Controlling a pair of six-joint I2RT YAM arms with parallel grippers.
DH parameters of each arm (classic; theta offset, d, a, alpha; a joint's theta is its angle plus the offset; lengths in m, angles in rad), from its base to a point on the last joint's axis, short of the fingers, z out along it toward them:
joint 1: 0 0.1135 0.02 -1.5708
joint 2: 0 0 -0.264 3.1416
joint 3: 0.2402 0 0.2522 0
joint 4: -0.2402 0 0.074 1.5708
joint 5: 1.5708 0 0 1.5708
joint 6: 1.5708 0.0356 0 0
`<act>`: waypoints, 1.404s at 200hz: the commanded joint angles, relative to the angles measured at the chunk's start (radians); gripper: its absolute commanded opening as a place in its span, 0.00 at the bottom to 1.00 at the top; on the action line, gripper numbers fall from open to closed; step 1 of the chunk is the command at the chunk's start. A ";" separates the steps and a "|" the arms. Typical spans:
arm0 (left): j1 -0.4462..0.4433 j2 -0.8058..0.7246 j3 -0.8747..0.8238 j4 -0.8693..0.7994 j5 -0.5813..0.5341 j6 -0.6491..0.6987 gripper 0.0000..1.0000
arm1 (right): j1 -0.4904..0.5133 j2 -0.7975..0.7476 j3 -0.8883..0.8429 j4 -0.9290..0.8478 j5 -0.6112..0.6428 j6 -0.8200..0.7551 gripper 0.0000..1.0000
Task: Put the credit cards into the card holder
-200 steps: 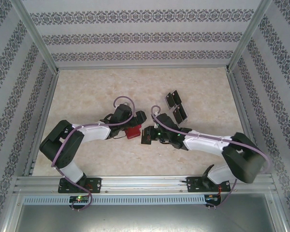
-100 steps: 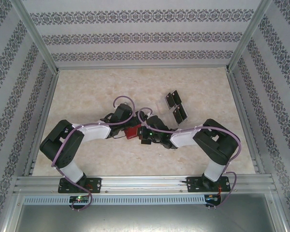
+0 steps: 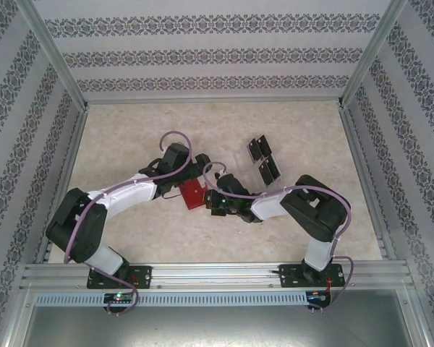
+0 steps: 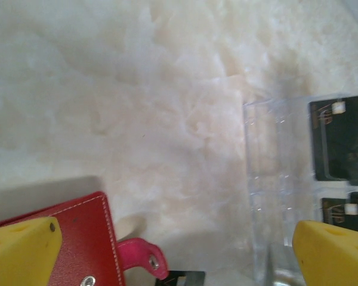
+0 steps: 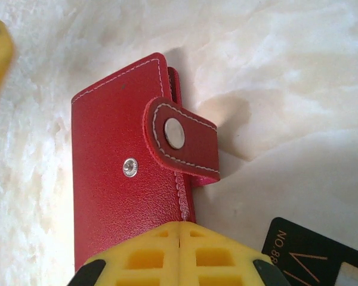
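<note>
From above, the red card holder (image 3: 194, 194) lies folded between the arms, with the black credit cards (image 3: 258, 149) apart from it; at the left wrist, the left gripper (image 4: 178, 250) gapes wide beside it; at the right wrist, the right gripper (image 5: 179, 250) is pressed together over it with a loose card (image 5: 310, 256) outside, so filling seems not yet begun.

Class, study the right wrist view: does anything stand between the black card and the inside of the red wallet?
Yes. The card holder lies folded shut, so its own cover blocks the inside. Its strap rests across that cover, unsnapped. The black card sits beside it; the cover likely has to be opened first.
</note>
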 commanded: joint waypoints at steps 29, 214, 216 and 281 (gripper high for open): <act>0.082 -0.078 0.047 -0.310 -0.064 0.171 1.00 | 0.007 0.021 0.030 -0.038 -0.028 0.002 0.00; 0.111 0.123 -0.025 -0.358 -0.077 0.402 1.00 | -0.002 0.008 0.110 -0.140 -0.094 -0.022 0.00; 0.111 0.125 -0.025 -0.363 -0.081 0.400 1.00 | -0.003 0.002 0.114 -0.148 -0.098 -0.024 0.00; 0.110 0.118 -0.072 -0.352 -0.109 0.368 1.00 | -0.095 -0.120 0.451 -0.813 -0.064 -0.257 0.21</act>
